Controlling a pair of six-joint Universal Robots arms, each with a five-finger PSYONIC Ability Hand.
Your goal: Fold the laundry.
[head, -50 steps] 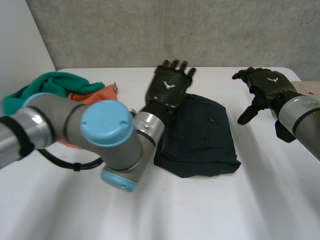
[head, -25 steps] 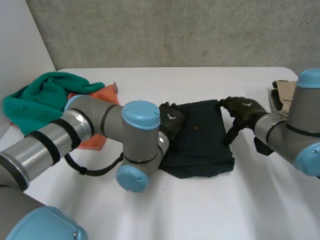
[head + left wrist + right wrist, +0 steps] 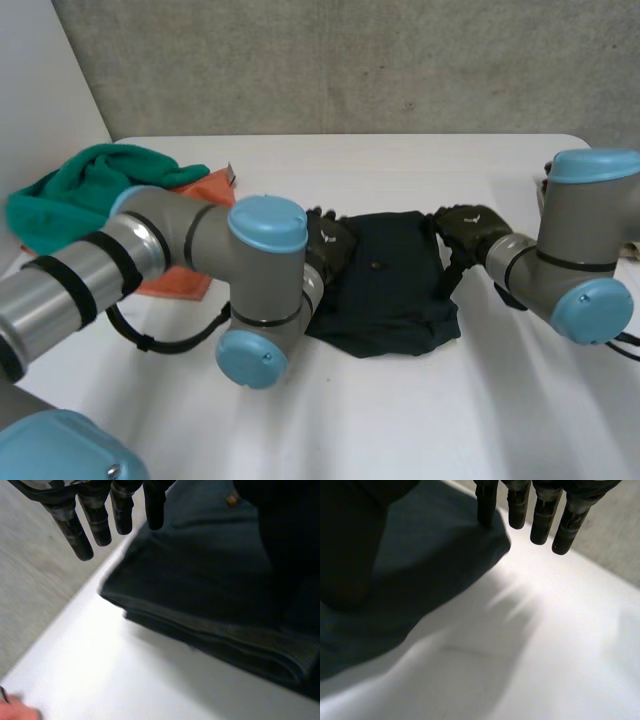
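A folded dark navy garment [image 3: 390, 285] lies in the middle of the white table [image 3: 400, 420]. My left hand [image 3: 325, 245] sits at the garment's left edge, fingers straight and open; in the left wrist view its fingers [image 3: 95, 515] hang over the far corner of the folded cloth [image 3: 210, 585]. My right hand [image 3: 468, 228] is at the garment's right edge near the far corner, also open. In the right wrist view its fingers [image 3: 540, 515] point past the cloth's corner [image 3: 430, 545], one fingertip touching it.
A teal cloth [image 3: 80, 190] and an orange cloth [image 3: 185, 235] are heaped at the left of the table. A beige item [image 3: 548, 190] lies at the right edge behind my right arm. Bare table spreads in front of the garment.
Both hands have come down and toward the front, the right one also inward, to the garment's two side edges. The garment looks a little narrower than before.
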